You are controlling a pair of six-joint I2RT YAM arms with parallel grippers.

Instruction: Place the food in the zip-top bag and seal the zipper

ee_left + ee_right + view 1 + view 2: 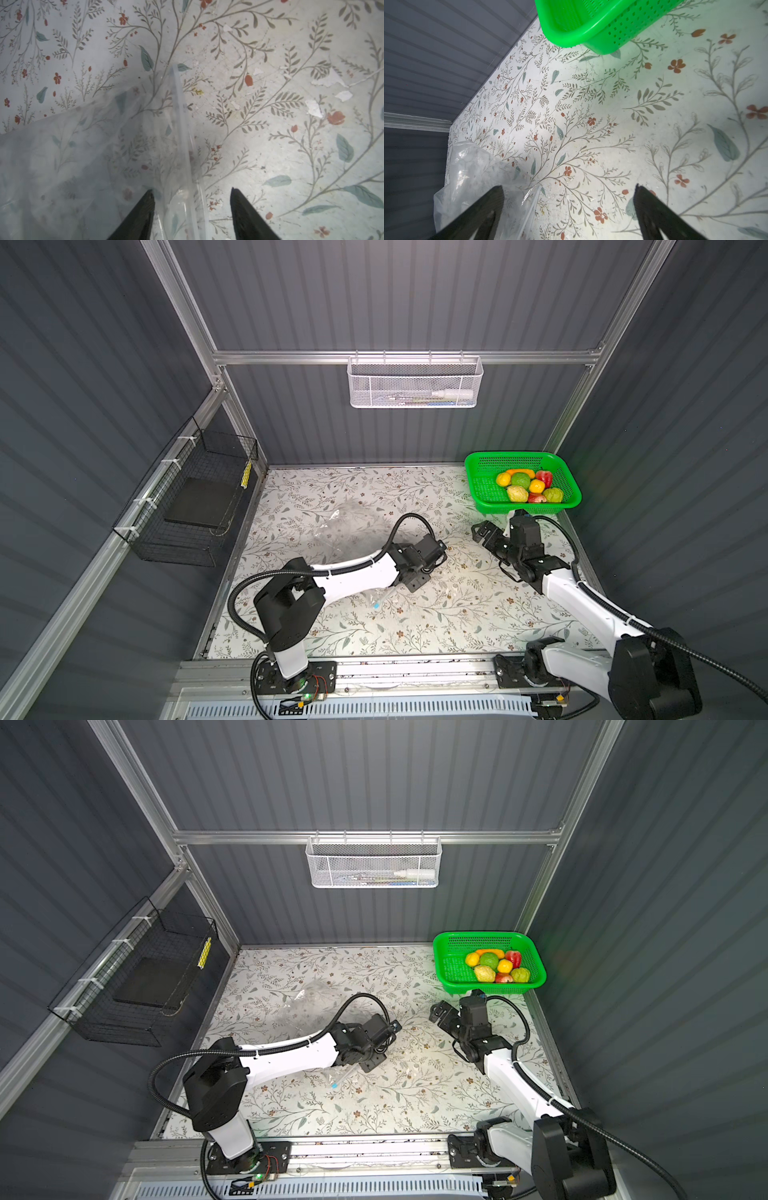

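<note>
The food point(528, 485) point(496, 966), several small yellow, green, orange and red toy fruits, lies in the green basket point(473, 477) point(441, 957) at the back right. The clear zip-top bag point(349, 526) point(307, 1002) point(83, 155) point(473, 166) lies crumpled on the floral table, partly hidden under my left arm. Its zipper point(180, 108) point(532, 201) ends at a light-blue slider point(376, 606) point(334, 1086). My left gripper point(411, 578) point(370, 1058) point(192, 191) points down, open, its fingers apart either side of the zipper strip. My right gripper point(482, 531) point(440, 1011) point(569, 189) hovers open and empty in front of the basket.
A white mesh basket point(413, 383) hangs on the back wall rail and a black wire basket point(195, 506) on the left wall. Grey walls close the table on three sides. An aluminium rail point(415, 668) carrying both arm bases runs along the front edge.
</note>
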